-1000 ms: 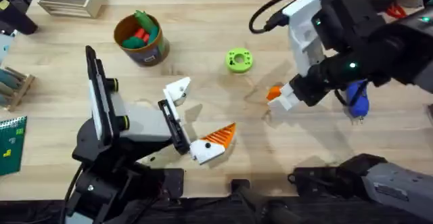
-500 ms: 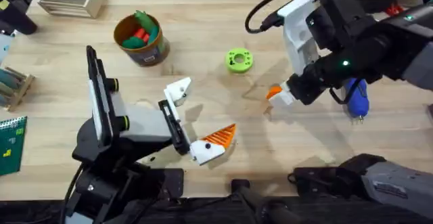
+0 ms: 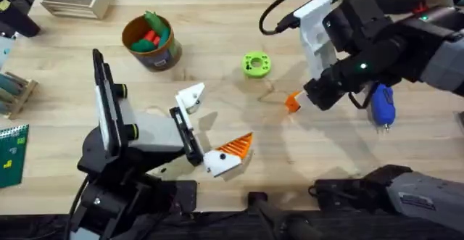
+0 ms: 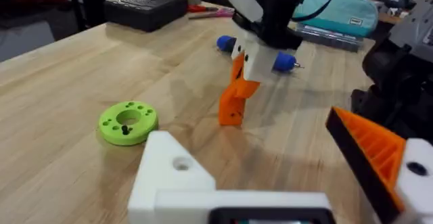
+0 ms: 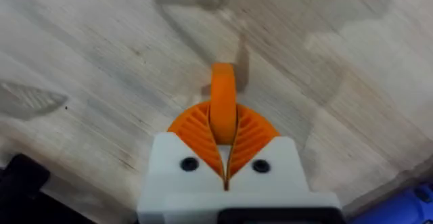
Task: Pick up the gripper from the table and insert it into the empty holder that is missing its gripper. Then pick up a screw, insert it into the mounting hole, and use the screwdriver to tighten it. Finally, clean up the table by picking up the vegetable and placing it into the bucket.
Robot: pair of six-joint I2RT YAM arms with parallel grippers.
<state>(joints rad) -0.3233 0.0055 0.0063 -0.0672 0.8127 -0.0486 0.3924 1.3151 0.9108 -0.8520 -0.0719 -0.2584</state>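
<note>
While my left gripper (image 3: 206, 127) sat nearest me, spread wide with its bare white holder (image 3: 191, 96) apart from its orange-tipped finger (image 3: 230, 153), I saw my right gripper (image 5: 224, 132) just past it, pinched tight on the orange gripper (image 4: 234, 99), which hung just above the table (image 3: 304, 164). Beyond lay the green ring (image 3: 255, 64) and, off to the right, the blue screwdriver (image 3: 382, 104). Farthest stood the bucket (image 3: 151, 43), vegetables inside.

Two black YAM arms on dark bases — the right arm (image 3: 391, 44) with a white wrist block, looping black cable and green indicator lights; the left gripper (image 3: 210, 127) with white fingers, one orange-ribbed — the right gripper (image 5: 223, 132) likewise, two dark screws showing.
</note>
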